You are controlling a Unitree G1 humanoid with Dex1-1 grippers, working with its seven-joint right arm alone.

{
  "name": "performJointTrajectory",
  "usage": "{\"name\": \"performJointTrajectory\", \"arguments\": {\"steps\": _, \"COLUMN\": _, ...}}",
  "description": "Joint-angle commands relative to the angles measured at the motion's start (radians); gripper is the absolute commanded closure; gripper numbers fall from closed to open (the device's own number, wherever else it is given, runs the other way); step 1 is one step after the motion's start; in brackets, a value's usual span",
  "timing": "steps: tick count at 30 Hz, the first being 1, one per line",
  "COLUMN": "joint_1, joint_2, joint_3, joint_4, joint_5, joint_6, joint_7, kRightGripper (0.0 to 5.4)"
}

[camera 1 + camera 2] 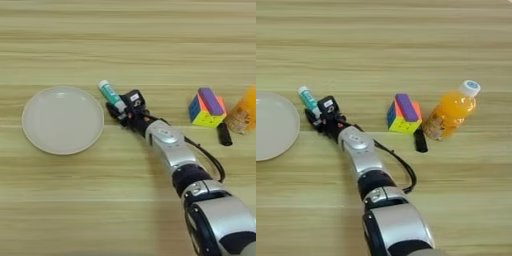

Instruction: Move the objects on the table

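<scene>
The right arm (172, 150) comes in from the bottom right and reaches up and to the left across the table (125, 45). Its gripper (119, 109) sits at the lower end of the glue stick (111, 95), and the black fingers (113, 111) appear to be closed on that end — the stick's white body disappears among them. The rest of the stick juts up and to the left from the gripper, tilted, with its white cap at the far end and the teal-green label along its middle. Whether the stick rests on the wood or is lifted off it cannot be told from these views.

The plate (62, 120) lies flat on the table to the left of the gripper, near it but not touching; the glue stick's cap stands just off the plate's upper right rim. Nothing lies in the plate.

Counted, there is one plate and one glue stick. Well to the right of the gripper stand three more things, one of each: a colourful puzzle cube (403, 115), a small dark object (420, 141) lying just below and right of the cube, and an orange juice bottle (452, 111) with a white cap, standing upright. The bottle's lower end is close to the cube — whether they touch is not clear. A black cable (401, 167) loops out from the forearm on its right side.
</scene>
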Motion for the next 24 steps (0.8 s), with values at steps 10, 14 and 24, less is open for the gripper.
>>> {"name": "performJointTrajectory", "arguments": {"steps": 10, "joint_1": 0.125, "joint_2": -0.088, "joint_3": -0.075, "joint_4": -0.177, "joint_5": 0.014, "joint_6": 0.119, "joint_7": -0.028, "kRightGripper": 3.72}}
{"name": "performJointTrajectory", "arguments": {"steps": 14, "joint_1": 0.202, "joint_2": -0.120, "joint_3": -0.109, "joint_4": -0.279, "joint_5": 0.032, "joint_6": 0.144, "joint_7": -0.027, "kRightGripper": 3.72}}
{"name": "performJointTrajectory", "arguments": {"steps": 24, "joint_1": 0.271, "joint_2": -0.168, "joint_3": -0.174, "joint_4": -0.370, "joint_5": 0.058, "joint_6": 0.197, "joint_7": -0.038, "kRightGripper": 3.72}}
